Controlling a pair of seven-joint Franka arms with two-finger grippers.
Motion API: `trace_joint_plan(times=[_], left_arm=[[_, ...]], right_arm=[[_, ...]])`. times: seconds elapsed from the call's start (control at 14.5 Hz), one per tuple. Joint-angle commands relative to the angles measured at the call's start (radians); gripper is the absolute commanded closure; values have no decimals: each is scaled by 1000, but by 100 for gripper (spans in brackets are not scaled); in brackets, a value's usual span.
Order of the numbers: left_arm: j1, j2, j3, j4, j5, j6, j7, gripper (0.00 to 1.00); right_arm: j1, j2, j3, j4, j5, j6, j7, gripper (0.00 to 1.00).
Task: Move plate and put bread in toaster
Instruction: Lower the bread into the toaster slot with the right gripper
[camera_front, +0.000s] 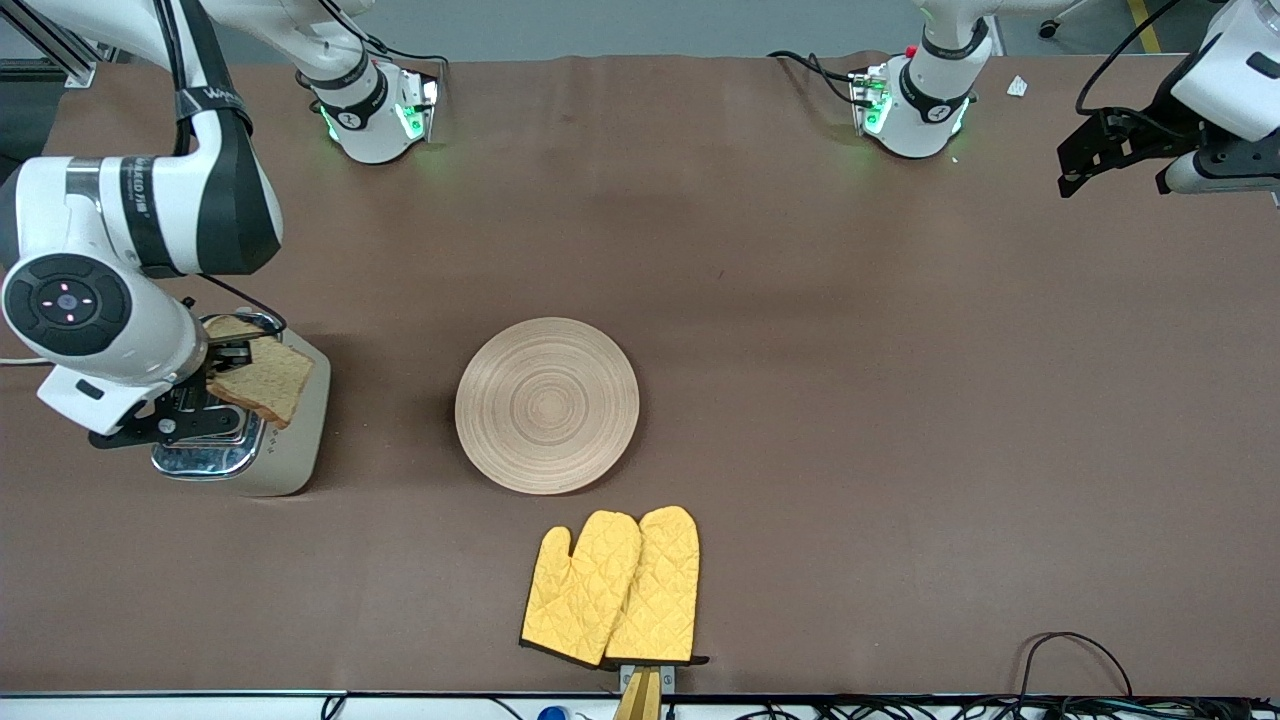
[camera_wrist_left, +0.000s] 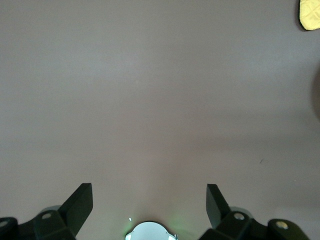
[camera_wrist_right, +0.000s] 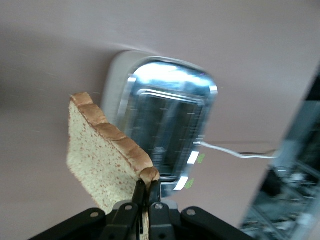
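Note:
The bread (camera_front: 265, 382), a brown speckled slice with a darker crust, hangs tilted over the toaster (camera_front: 290, 445), pinched at one corner by my right gripper (camera_front: 222, 362), which is shut on it. In the right wrist view the bread (camera_wrist_right: 102, 160) sits just above the toaster's chrome top (camera_wrist_right: 167, 130), with the right gripper (camera_wrist_right: 148, 189) clamped on its crust. The plate (camera_front: 547, 405), round pale wood with ring grooves, lies bare at the table's middle. My left gripper (camera_front: 1110, 160) waits open, high over the left arm's end of the table; its fingers (camera_wrist_left: 80, 202) stand wide over bare tabletop.
A pair of yellow quilted oven mitts (camera_front: 612, 588) lies nearer the front camera than the plate; one mitt's tip (camera_wrist_left: 310, 14) shows in the left wrist view. A white cord (camera_wrist_right: 235, 152) leaves the toaster. Cables (camera_front: 1075, 660) run along the front edge.

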Motion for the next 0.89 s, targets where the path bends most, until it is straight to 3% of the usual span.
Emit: trace_joint_plan(times=[0.0, 0.28, 0.83], left_arm=[[-5, -10, -1, -12, 22, 18, 11, 0], [2, -8, 1, -11, 12, 17, 13, 0], [6, -8, 5, -4, 8, 17, 11, 0]], right_arm=[[-7, 11, 4, 26, -127, -41, -60, 100], [-7, 39, 4, 23, -250, -75, -54, 100], [-26, 131, 4, 20, -236, -75, 106, 100]])
